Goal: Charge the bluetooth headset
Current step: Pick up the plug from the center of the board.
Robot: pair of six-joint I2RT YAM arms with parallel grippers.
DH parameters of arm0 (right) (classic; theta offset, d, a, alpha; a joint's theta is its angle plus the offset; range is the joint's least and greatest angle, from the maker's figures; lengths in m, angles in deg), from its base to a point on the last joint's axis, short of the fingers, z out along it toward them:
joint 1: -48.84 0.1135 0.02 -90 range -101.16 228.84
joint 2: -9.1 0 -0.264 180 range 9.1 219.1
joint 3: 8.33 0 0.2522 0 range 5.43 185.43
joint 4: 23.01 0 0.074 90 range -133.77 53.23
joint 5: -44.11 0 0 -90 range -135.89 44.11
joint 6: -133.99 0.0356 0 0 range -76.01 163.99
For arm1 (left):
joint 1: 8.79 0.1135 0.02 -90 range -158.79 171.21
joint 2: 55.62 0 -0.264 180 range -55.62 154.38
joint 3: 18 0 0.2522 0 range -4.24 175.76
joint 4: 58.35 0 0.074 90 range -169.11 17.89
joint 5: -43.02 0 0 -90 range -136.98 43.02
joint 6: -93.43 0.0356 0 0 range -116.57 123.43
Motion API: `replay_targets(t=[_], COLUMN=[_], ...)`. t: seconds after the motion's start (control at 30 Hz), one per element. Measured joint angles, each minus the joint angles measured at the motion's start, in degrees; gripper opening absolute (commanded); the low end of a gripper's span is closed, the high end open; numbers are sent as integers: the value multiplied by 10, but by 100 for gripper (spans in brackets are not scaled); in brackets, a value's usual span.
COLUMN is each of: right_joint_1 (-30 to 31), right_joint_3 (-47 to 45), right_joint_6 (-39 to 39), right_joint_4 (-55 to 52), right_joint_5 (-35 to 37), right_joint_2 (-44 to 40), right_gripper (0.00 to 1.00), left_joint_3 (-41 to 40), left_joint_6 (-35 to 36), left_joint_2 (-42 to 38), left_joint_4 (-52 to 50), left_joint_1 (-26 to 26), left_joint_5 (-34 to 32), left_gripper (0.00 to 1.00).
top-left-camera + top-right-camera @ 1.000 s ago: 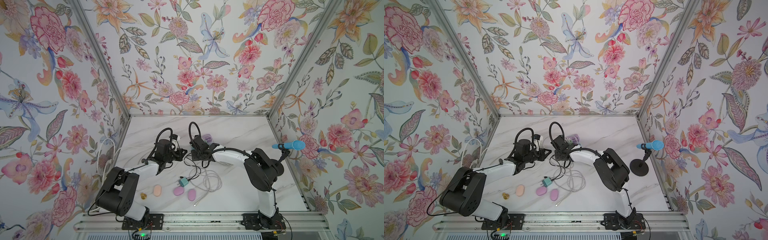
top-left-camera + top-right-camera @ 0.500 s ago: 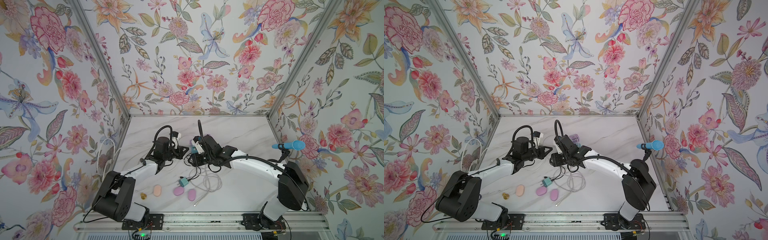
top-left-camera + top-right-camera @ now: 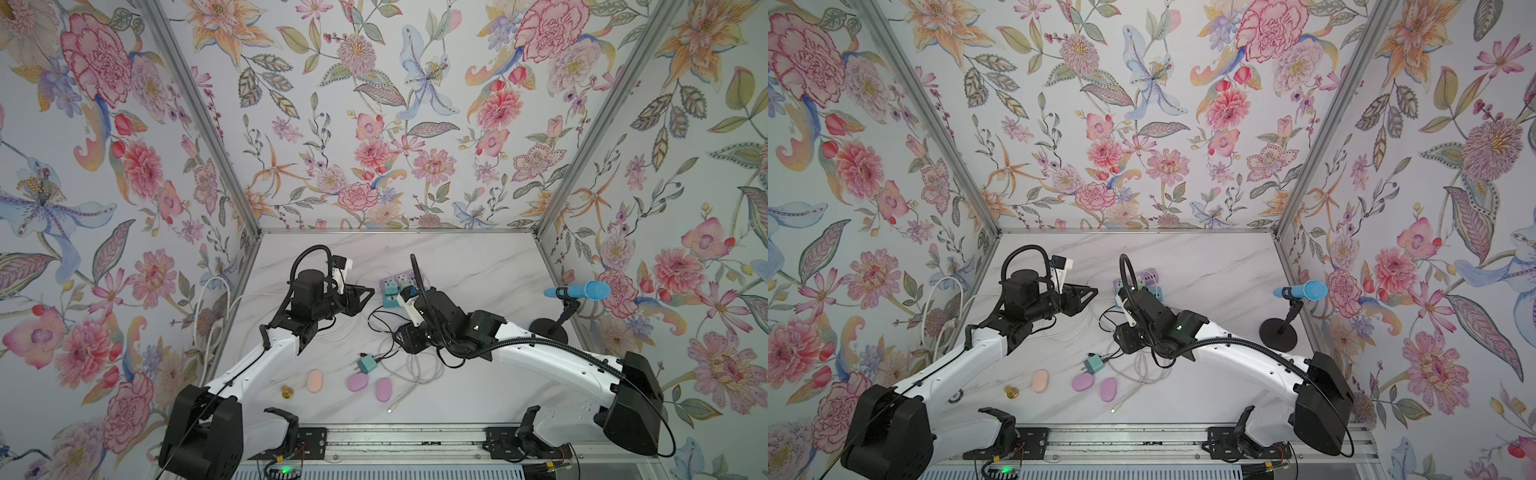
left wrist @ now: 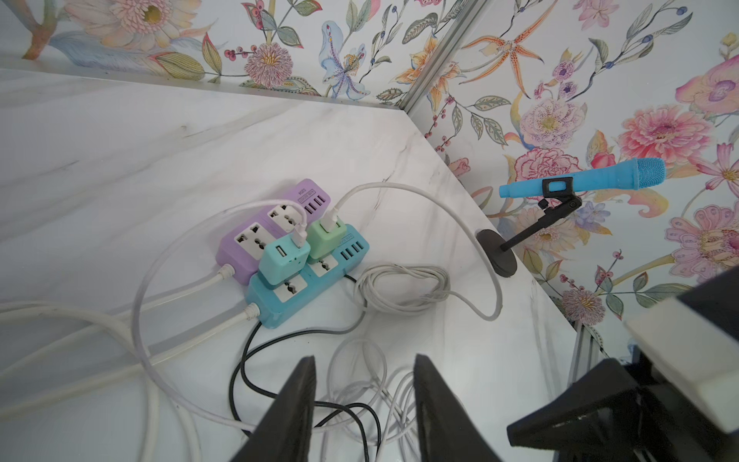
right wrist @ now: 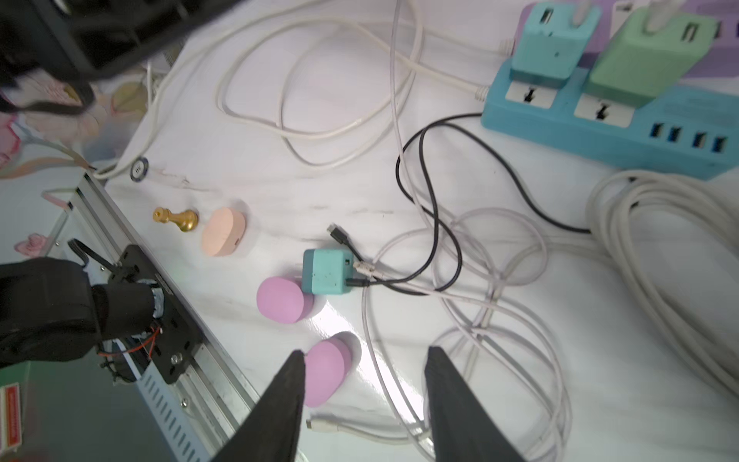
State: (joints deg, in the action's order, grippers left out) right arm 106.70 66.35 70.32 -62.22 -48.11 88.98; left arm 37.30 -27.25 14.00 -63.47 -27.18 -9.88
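— Where's the headset, then?

— Down at the front of the marble-patterned table [image 4: 120, 160], near the rail. I see three smooth, matte, pebble-shaped cases. The peach headset case [image 5: 222, 232] lies next to a little brass chess pawn [image 5: 178, 218] that is tipped on its side. The first lilac headset case [image 5: 282, 300] sits just beside a loose teal charger cube [image 5: 326, 272], maybe touching it. The second lilac headset case [image 5: 326, 368] lies a little apart, closer to the rail.

— Is anything plugged into them?

— Not that I can see. A thin black cable [image 5: 358, 282] goes into the cube. A small black plug [image 5: 338, 234] lies bare on the table right by the cube.

— And the claws?

— Both are spread open with nothing between them. The right gripper [image 5: 366, 352] hangs over loops of thin white cable [image 5: 494, 296], and the second lilac case is right by one of its tapered black fingers. The left gripper [image 4: 366, 360] points at the blocky blue power strip [image 4: 288, 304], which lies side by side with a lilac power strip [image 4: 240, 248]. A teal adapter [image 4: 284, 256] and a mint-green adapter [image 4: 326, 240] stand on the blue strip, and each has a white USB lead in it.
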Motion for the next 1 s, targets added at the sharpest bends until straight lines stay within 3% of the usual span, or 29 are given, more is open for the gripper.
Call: replay_targets(t=[0.1, 0.27, 0.67, 0.93, 1.0], right_joint_1=[23, 44, -49, -68, -68], right_joint_3=[-3, 5, -17, -1, 7], right_joint_6=[-8, -10, 123, 149, 149], right_joint_4=[-10, -1, 130, 160, 165], right_joint_5=[13, 9, -51, -62, -64], right_joint_2=[26, 95, 161, 216, 230], right_gripper=[43, 37, 28, 27, 21], left_joint_3=[-7, -32, -89, -95, -95], left_joint_6=[1, 5, 13, 9, 7], left_joint_2=[-15, -40, -82, -82, -82], left_joint_4=[-16, -52, -90, -90, -88], left_joint_1=[8, 14, 14, 14, 14], left_joint_5=[0, -21, -79, -80, -80], left_gripper=[62, 60, 60, 61, 61])
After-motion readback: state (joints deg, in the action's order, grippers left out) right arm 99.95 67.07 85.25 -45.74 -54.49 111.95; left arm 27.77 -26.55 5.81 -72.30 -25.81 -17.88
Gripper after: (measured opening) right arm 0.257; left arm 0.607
